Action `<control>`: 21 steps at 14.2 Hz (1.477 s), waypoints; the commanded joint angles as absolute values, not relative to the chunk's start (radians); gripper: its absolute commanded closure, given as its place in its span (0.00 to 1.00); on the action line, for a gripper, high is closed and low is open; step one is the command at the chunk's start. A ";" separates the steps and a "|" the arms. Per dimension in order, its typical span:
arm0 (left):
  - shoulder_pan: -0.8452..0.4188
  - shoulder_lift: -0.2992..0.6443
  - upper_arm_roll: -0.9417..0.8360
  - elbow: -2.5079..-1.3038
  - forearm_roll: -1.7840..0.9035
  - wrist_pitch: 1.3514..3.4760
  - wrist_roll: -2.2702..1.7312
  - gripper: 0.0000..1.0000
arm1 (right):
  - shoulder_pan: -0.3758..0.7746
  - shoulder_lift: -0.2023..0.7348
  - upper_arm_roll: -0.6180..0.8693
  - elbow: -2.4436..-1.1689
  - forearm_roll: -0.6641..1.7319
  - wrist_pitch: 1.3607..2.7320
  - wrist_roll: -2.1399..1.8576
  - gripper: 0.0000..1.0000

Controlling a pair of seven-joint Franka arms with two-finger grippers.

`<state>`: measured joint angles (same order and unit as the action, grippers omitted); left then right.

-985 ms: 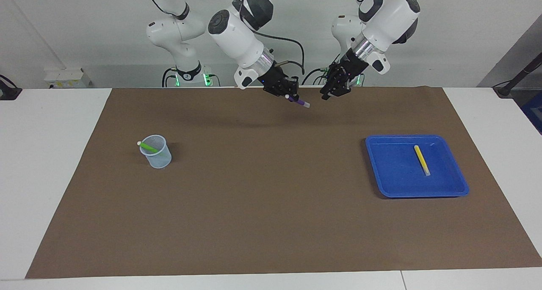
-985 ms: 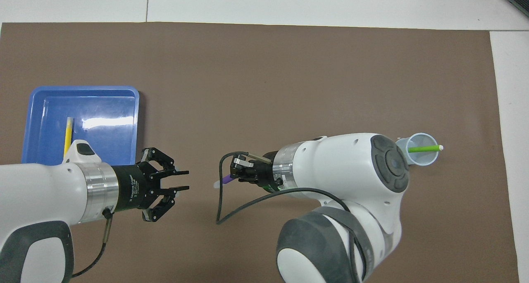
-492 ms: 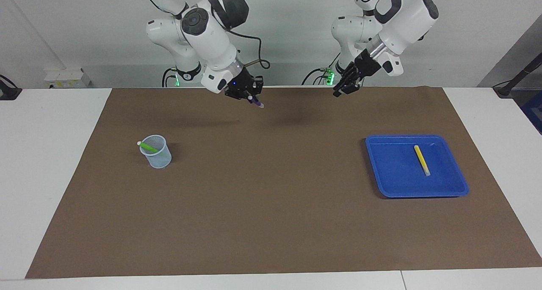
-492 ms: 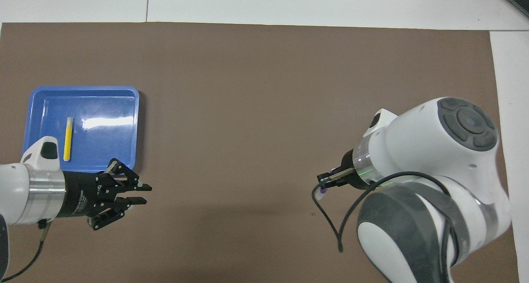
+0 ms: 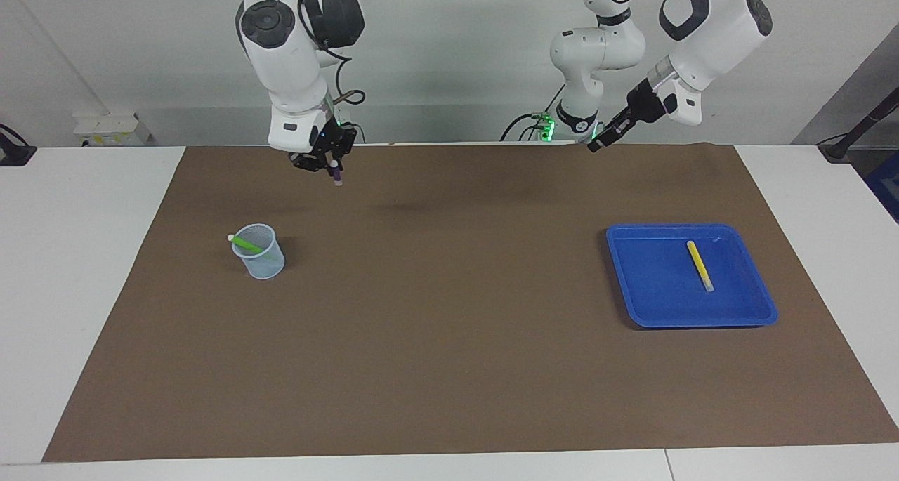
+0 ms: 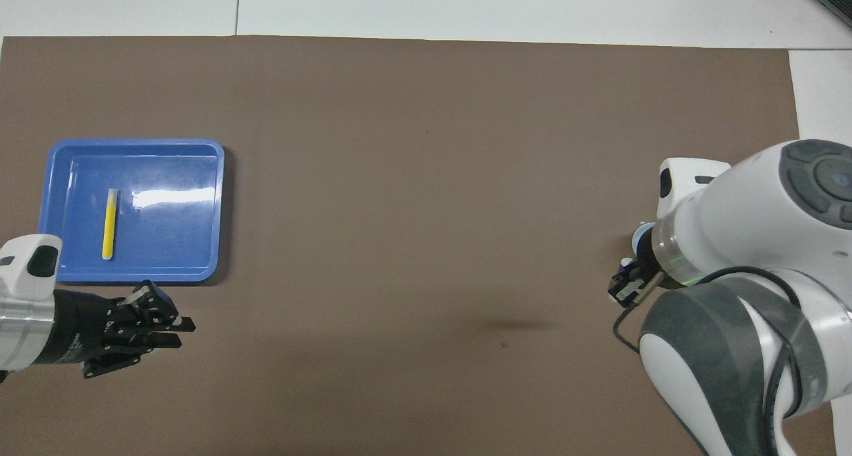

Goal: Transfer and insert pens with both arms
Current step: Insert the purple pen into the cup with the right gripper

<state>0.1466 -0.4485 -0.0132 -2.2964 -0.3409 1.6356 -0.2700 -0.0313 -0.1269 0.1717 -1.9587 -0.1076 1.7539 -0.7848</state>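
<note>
The purple pen [image 5: 337,175] was pinched in the right gripper [image 5: 330,166], hanging almost upright above the brown mat [image 5: 449,369], up in the air and not yet over the clear cup [image 5: 260,253]. The carry-to-cup step was judged to be in hand. Next, the pen would need to be brought over the cup's rim, kept upright and lowered in beside the green pen [image 5: 246,243], which leaned inside with its pale end poking out. The left gripper [image 6: 180,331] was drawing back over the mat beside the blue tray [image 5: 646,312], fingers slightly parted and nothing held. The yellow pen [image 5: 699,265] lay flat in the tray.
</note>
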 commanded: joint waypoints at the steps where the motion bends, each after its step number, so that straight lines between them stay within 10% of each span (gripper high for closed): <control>1: 0.221 -0.469 -0.021 -2.289 -0.260 1.614 -0.103 0.61 | -0.129 -0.135 0.186 -2.032 -0.133 1.892 -0.972 1.00; 11: 0.314 -0.376 -0.021 -2.289 -0.068 1.845 0.273 0.61 | -0.161 -0.107 0.186 -2.198 -0.115 2.089 -0.859 0.95; 13: 0.314 -0.336 -0.021 -2.289 -0.040 1.900 0.310 0.61 | -0.184 -0.106 0.186 -2.207 -0.115 2.089 -0.862 0.76; 17: 0.319 -0.197 -0.020 -2.226 -0.035 1.996 0.348 0.59 | -0.183 -0.106 0.187 -2.198 -0.095 2.071 -0.864 0.00; 21: 0.319 -0.075 -0.020 -2.186 -0.005 2.112 0.353 0.55 | -0.170 -0.107 0.189 -2.083 -0.025 1.922 -0.850 0.00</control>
